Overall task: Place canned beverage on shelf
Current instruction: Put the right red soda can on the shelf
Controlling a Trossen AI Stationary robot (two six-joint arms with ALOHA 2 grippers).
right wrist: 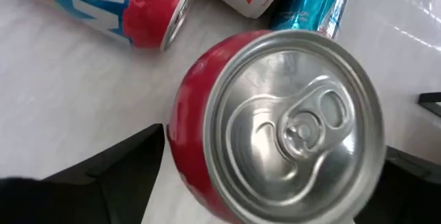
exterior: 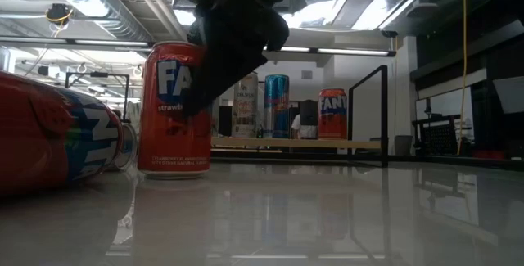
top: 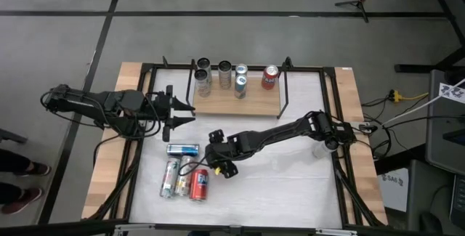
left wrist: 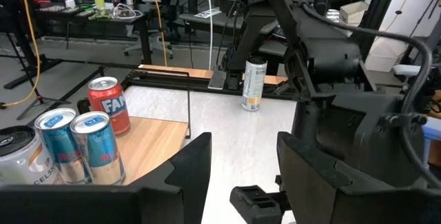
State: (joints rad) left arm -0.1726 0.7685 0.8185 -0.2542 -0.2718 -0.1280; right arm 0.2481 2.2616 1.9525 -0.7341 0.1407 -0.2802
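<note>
Hovering over an upright red can (right wrist: 275, 127), the right gripper (top: 218, 165) is standing wide open, nothing held yet (six cans (top: 236, 78) already sitting on the shelf (top: 240, 104), more lying beside it).

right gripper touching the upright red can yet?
Apart. Right wrist view: the right gripper has a finger on each side of the upright red can, white table showing between.

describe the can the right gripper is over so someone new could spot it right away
Start at the shelf at the table's back edge, then come toward the front to the cluster of cans. The red can under the open right gripper is the only one standing upright; its neighbours lie on their sides.
</note>
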